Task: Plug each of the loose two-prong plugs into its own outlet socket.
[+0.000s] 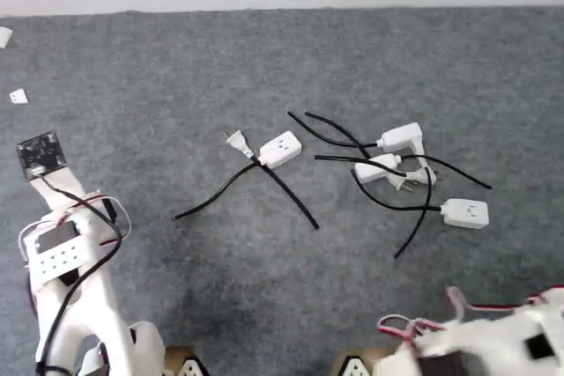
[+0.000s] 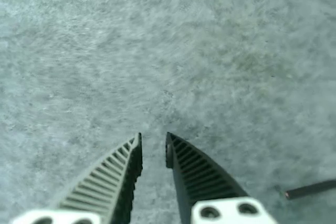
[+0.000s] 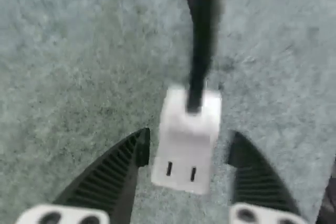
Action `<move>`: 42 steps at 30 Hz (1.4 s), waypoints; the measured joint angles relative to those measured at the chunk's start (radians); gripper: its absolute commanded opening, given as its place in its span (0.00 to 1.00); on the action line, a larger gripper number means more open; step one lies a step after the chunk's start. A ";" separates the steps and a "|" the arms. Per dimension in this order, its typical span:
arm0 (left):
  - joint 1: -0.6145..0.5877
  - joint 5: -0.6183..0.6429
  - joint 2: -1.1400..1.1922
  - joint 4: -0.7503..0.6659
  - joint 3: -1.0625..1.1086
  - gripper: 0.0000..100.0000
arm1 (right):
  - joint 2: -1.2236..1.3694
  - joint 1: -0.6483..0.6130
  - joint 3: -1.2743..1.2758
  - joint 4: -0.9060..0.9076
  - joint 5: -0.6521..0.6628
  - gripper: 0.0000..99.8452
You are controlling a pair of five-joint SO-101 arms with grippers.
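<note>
Getting ready: the right gripper (image 3: 189,137) sits over a white socket (image 3: 186,153), I think to grab it for plugging.
Right jaws: wide open, one on each side of the socket, holding nothing.
Left gripper (image 2: 153,139): over bare carpet (image 2: 157,51), jaws open just a crack, empty.
Loose plug (image 1: 233,138): middle of the high view, beside another socket (image 1: 280,149), unplugged.

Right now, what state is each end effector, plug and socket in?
left end effector: slightly open, empty.
right end effector: open, empty.
white two-slot outlet socket between its fingers: nothing plugged in.
white two-prong plug on black cord, centre: unplugged, prongs bare.
white outlet socket beside that plug: nothing plugged in.
white plug in the tangled cords: unplugged.
</note>
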 measured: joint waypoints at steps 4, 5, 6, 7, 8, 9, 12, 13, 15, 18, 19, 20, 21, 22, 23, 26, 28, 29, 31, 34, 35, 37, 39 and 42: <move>0.008 -0.006 0.000 0.000 0.002 0.12 | 0.066 -0.054 -0.138 0.150 -0.002 0.20; 0.008 -0.006 0.000 0.000 0.005 0.12 | 0.066 -0.078 -0.164 0.193 -0.009 0.20; 0.008 -0.006 0.002 0.000 0.006 0.12 | 0.064 -0.107 -0.184 0.230 -0.021 0.21; 0.011 -0.006 0.002 0.000 0.006 0.12 | 0.064 -0.140 -0.193 0.264 -0.035 0.21; 0.011 -0.006 0.002 0.000 0.006 0.12 | 0.060 -0.173 -0.198 0.292 -0.048 0.21; 0.011 -0.006 0.002 0.000 0.006 0.12 | 0.048 -0.209 -0.198 0.315 -0.064 0.21; 0.011 -0.006 0.002 0.000 0.006 0.12 | 0.003 -0.330 -0.198 0.351 -0.138 0.21; 0.011 -0.006 0.002 0.000 0.006 0.12 | -0.014 -0.365 -0.195 0.356 -0.175 0.21; 0.011 -0.006 0.002 0.000 0.006 0.12 | -0.046 -0.437 -0.167 0.356 -0.261 0.21; 0.011 -0.006 0.002 0.000 0.006 0.12 | -0.071 -0.549 -0.127 0.336 -0.381 0.21; 0.011 -0.006 0.002 0.000 0.006 0.12 | -0.075 -0.585 -0.110 0.313 -0.405 0.21; 0.011 -0.006 0.002 0.000 0.006 0.12 | -0.077 -0.609 -0.094 0.281 -0.420 0.21; 0.011 -0.006 0.002 0.000 0.006 0.12 | -0.077 -0.628 -0.077 0.247 -0.428 0.21; 0.011 -0.006 0.002 0.000 0.006 0.12 | -0.077 -0.644 -0.061 0.215 -0.434 0.21; 0.011 -0.006 0.002 0.000 0.006 0.12 | -0.078 -0.663 -0.051 0.186 -0.436 0.21; 0.011 -0.006 0.002 0.000 0.006 0.12 | -0.080 -0.704 -0.021 0.094 -0.439 0.21; 0.011 -0.006 0.002 0.000 0.006 0.12 | -0.080 -0.727 -0.015 0.040 -0.442 0.21; 0.011 -0.006 0.002 0.000 0.006 0.12 | -0.074 -0.740 -0.015 0.017 -0.442 0.21; 0.011 -0.006 0.002 0.000 0.006 0.12 | -0.040 -0.756 -0.015 -0.009 -0.442 0.21; 0.011 -0.006 0.002 0.000 0.006 0.12 | 0.054 -0.763 -0.049 0.003 -0.442 0.21; 0.011 -0.006 0.002 0.000 0.006 0.12 | 0.092 -0.763 -0.077 0.018 -0.439 0.21; 0.011 -0.006 0.002 0.000 0.006 0.12 | 0.170 -0.761 -0.135 0.060 -0.413 0.21; 0.011 -0.006 0.002 0.000 0.006 0.12 | 0.241 -0.750 -0.198 0.098 -0.399 0.21; 0.011 -0.006 0.002 0.000 0.006 0.12 | 0.328 -0.744 -0.278 0.132 -0.390 0.21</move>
